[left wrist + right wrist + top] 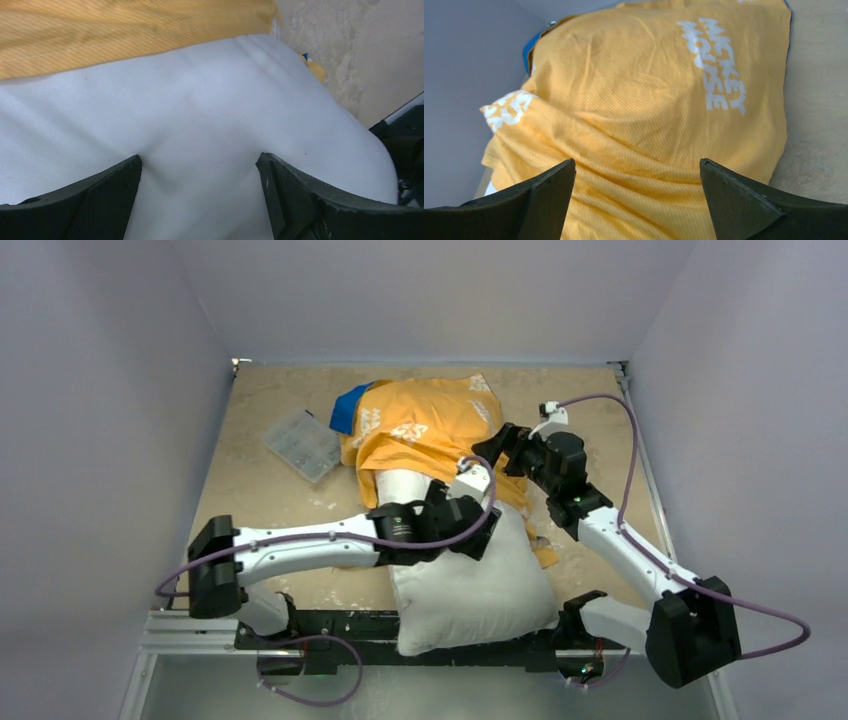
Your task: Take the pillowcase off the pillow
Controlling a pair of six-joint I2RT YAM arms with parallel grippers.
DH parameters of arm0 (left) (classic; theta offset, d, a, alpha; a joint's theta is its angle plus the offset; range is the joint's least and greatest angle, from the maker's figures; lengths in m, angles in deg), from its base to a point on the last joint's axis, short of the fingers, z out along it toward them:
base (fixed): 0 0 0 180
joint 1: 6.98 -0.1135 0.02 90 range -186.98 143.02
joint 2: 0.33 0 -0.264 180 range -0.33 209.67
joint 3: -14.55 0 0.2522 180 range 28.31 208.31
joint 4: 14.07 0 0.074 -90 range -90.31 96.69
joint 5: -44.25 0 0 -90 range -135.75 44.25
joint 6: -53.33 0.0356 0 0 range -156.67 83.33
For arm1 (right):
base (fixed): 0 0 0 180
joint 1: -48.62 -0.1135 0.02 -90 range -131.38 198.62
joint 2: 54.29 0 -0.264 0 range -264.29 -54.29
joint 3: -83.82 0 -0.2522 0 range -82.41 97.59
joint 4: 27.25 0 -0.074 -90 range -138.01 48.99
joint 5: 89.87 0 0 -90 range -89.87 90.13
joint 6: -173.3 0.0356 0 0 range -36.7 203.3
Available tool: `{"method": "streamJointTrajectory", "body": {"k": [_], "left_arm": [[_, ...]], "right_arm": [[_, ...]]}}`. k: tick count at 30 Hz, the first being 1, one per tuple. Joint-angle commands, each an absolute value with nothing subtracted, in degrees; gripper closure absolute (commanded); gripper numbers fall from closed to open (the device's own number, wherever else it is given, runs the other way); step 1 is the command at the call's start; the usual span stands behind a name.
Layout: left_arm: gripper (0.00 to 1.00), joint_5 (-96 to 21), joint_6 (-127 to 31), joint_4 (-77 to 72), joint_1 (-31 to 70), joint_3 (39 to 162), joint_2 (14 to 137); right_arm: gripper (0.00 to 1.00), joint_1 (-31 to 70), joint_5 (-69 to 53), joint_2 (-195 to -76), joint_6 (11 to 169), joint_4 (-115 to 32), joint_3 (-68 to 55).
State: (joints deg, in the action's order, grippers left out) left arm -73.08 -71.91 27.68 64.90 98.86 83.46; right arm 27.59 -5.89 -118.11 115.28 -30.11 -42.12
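Jaws wide and empty, the left gripper (199, 159) is hanging over the pillow (200, 115) directly beneath its tips, while the right gripper (636, 165) — equally wide — is facing the pillowcase (639, 110) just ahead; pinning white and pinching a deep orange fold seems wisest.

1. We see the pillow (470, 590) — plump, white, wrinkled — lying lengthwise, its near half bare.
2. The pillowcase (425, 430), orange-yellow with white lettering and a blue edge, covers its far end, rumpled.
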Motion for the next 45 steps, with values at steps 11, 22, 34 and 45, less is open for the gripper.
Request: {"method": "streamJointTrajectory", "body": {"k": [11,22,34,45], "left_arm": [[0.71,-84.6,-74.9,32.1,64.5,93.3,94.4],[1.0,-80.6,-76.7,29.6,60.6,80.2,78.4],[1.0,-76.0,-74.8,31.7,58.8,80.1,65.7],[1.0,-72.9,-74.1,33.2,58.4,78.3,56.8]], "right_arm": [[0.14,28.5,-13.1,-120.3,112.1,-23.9,-44.7],[0.34,28.5,-17.8,-122.4,108.8,-22.0,-44.9],[1.0,28.6,-11.6,-123.5,111.2,-22.7,-38.5],[1.0,31.9,-3.6,-129.6,110.3,-25.4,-22.8]]}}
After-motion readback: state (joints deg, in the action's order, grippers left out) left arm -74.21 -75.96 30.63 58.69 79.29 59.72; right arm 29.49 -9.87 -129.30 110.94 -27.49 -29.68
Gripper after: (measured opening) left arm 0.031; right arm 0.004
